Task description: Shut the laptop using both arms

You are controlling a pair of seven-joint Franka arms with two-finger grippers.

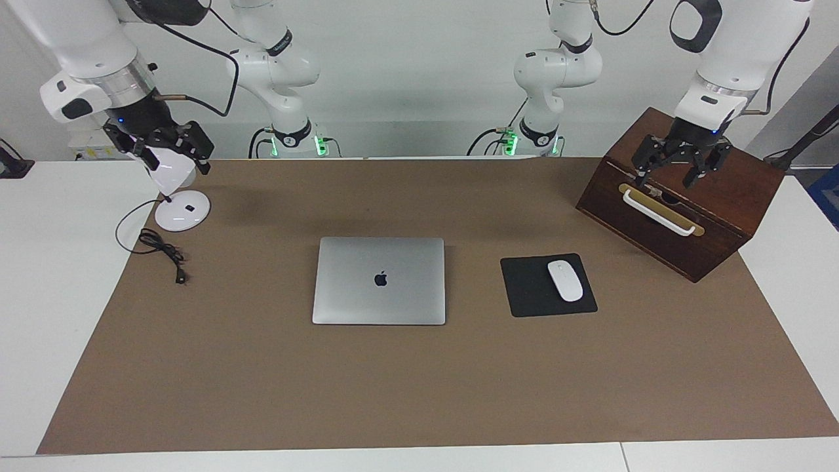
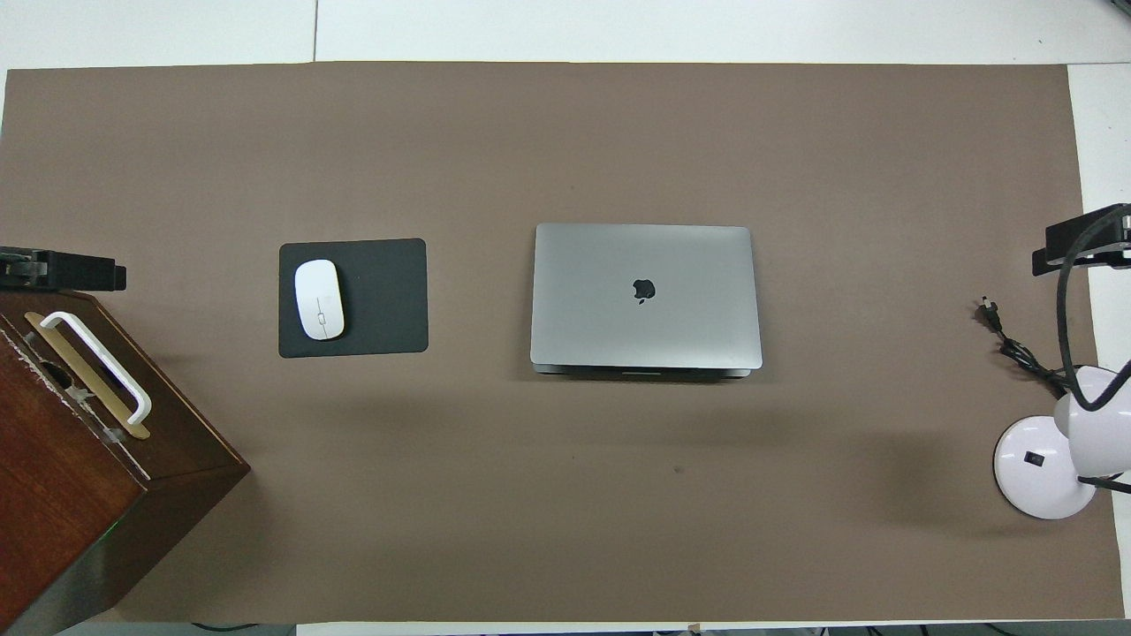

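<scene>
The silver-grey laptop (image 1: 379, 280) (image 2: 645, 296) lies flat in the middle of the brown mat, lid down with the dark apple logo facing up. Neither gripper touches it. My left gripper (image 1: 670, 176) (image 2: 57, 270) hangs open over the wooden box at the left arm's end of the table, with nothing between its fingers. My right gripper (image 1: 164, 152) (image 2: 1080, 245) hangs open above the white desk lamp at the right arm's end, holding nothing.
A black mouse pad (image 1: 527, 292) with a white mouse (image 1: 565, 280) lies beside the laptop toward the left arm's end. A dark wooden box (image 1: 721, 203) with a white handle stands there. A white lamp (image 1: 182, 211) and its black cable (image 1: 160, 246) sit at the right arm's end.
</scene>
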